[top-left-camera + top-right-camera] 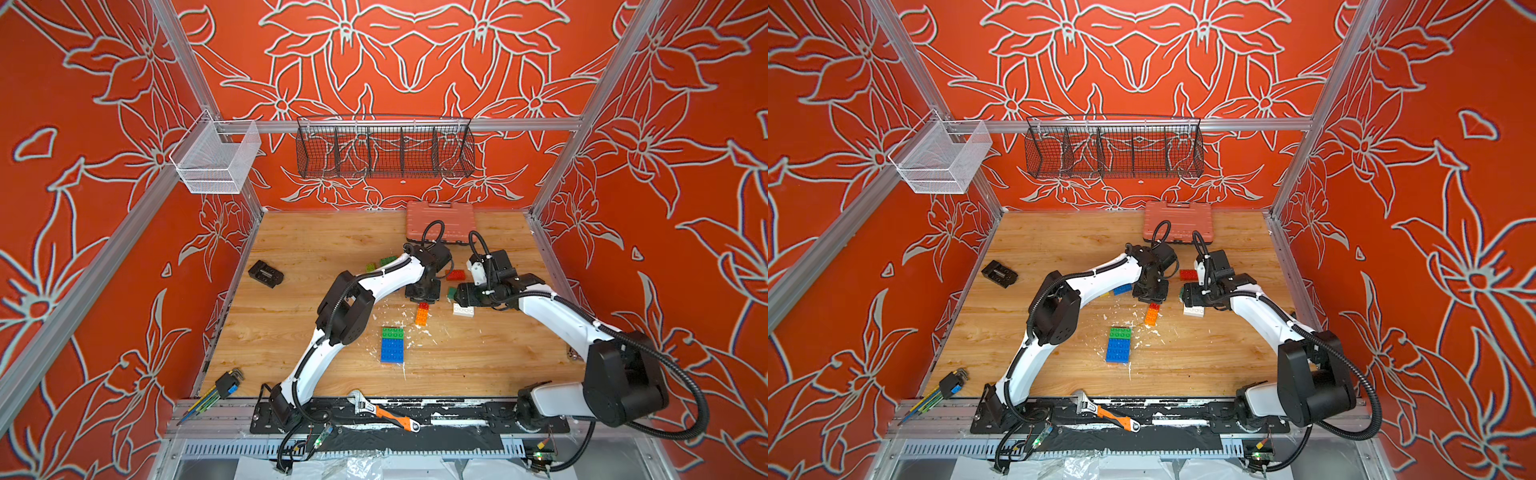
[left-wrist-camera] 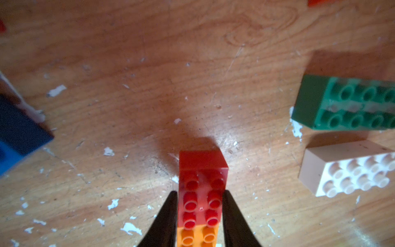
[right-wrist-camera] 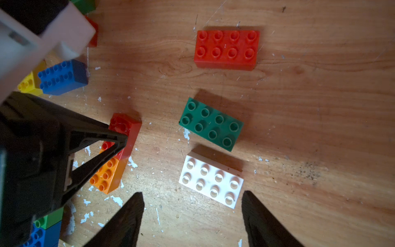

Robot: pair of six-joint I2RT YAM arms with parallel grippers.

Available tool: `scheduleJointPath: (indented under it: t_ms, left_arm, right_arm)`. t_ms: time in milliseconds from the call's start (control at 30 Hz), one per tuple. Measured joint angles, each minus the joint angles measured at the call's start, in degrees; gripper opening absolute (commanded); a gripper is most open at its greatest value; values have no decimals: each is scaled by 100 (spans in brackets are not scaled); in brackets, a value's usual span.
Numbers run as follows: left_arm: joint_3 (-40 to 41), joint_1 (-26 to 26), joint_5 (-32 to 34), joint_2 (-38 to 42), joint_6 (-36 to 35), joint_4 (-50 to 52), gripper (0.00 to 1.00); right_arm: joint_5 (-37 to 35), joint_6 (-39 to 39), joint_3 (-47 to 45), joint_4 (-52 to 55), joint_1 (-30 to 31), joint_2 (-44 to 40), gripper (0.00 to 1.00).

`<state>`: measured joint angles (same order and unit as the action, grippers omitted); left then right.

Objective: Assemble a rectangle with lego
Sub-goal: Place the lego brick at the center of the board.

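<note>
Hard to tell whether left gripper (image 2: 201, 191) clamped on or merely flanking red brick (image 2: 203, 162), orange brick (image 2: 197, 237) cut off; right gripper (image 3: 192, 193) spread apart near white brick (image 3: 210, 181).

Clock bearings taken in a top view from the red-orange pair (image 1: 422, 313).
- Both long sides of the pair blocked by left gripper (image 2: 201, 213) fingers, set close against them.
- At 3 o'clock, white brick (image 1: 462, 310).
- At 2, green brick (image 3: 211, 124), a narrow gap between the two; both overhung by right gripper (image 3: 192, 193), fingers spread wide.
- At 1, red brick (image 1: 456, 274).
- At 12, well apart, case (image 1: 440, 222).
- At 7, blue-green slab (image 1: 392, 345).
- Bare table (image 1: 478, 365) from 4 to 5.
- Wide bare wood from 8 to 10, crossed by left arm (image 1: 386, 276).
</note>
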<state>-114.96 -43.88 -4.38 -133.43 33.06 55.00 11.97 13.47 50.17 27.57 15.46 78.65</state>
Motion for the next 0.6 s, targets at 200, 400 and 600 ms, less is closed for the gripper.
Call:
scheduleJointPath:
  t_ms: [200, 400, 600]
  left_arm:
    - [0, 0, 13, 0, 22, 4, 43]
    - [-2, 0, 20, 0, 15, 28, 49]
    - [-153, 2, 46, 0, -33, 247, 56]
  right_arm:
    - [0, -2, 0, 0, 2, -2, 75]
    - [0, 0, 0, -2, 2, -2, 75]
    - [-9, -2, 2, 11, 4, -13, 75]
